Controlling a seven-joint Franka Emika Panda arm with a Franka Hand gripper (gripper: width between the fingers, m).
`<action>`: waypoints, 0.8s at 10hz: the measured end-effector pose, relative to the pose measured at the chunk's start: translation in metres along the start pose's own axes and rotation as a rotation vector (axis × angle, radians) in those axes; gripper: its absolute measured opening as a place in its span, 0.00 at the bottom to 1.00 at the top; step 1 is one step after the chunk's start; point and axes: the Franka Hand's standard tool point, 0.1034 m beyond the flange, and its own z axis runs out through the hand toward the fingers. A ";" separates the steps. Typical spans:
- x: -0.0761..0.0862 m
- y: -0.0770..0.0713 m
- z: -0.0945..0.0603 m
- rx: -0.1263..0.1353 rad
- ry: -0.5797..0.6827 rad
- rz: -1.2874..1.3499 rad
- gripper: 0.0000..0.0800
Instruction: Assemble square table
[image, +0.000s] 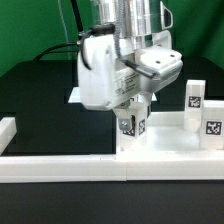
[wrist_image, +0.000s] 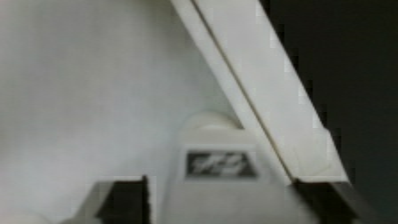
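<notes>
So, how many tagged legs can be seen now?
3. One short white tagged block leg stands under the pincer; two more stand at the exterior view's right. Others may be hidden.

A black desk (image: 35, 100) fills the exterior view — dark and matte. A long low white border wall (image: 60, 166) runs along the desk's near edge, spanning most of the frame. At the exterior view's left a short white arm of the wall (image: 7, 131) turns back from it across the desk. In the wrist view the same border wall (wrist_image: 267, 95) shows as a pale bar slanting beside a black strip of desk (wrist_image: 347, 60) — blurred, without detail.
</notes>
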 end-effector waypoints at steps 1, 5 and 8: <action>-0.003 0.000 -0.002 0.006 -0.001 -0.102 0.72; -0.009 -0.002 -0.004 0.029 0.019 -0.519 0.81; -0.001 -0.006 -0.006 0.013 0.050 -0.927 0.81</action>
